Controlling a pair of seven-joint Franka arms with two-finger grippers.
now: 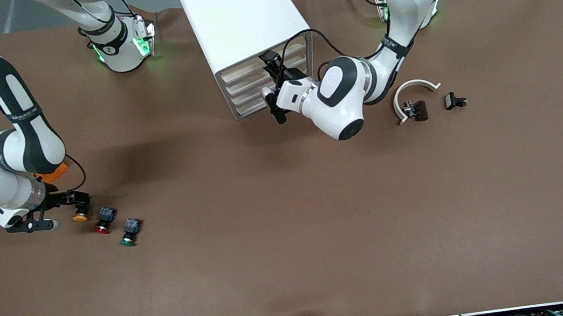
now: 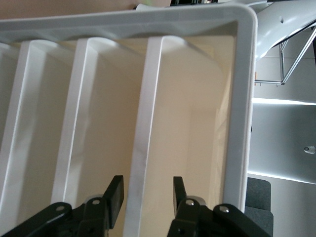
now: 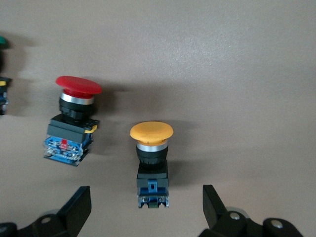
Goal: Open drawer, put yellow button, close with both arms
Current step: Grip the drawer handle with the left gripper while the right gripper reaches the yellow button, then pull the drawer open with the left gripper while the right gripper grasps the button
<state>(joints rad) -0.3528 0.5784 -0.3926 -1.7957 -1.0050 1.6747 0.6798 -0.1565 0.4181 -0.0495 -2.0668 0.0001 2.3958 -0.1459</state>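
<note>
The white cabinet stands at the robots' side of the table, all its drawers pushed in. The drawer is the topmost one; its cream front fills only part of the left wrist view. My left gripper is at the cabinet's front, open, its fingers astride the white lip at that drawer's edge with gaps on both sides. The yellow button lies on its side toward the right arm's end of the table. My right gripper is open just over it, with the button's blue-grey block untouched between the jaws.
A red-capped button and a green-capped one lie beside the yellow one, a little nearer the front camera. A white curved piece and two small dark parts lie toward the left arm's end. An orange thing shows under the right arm.
</note>
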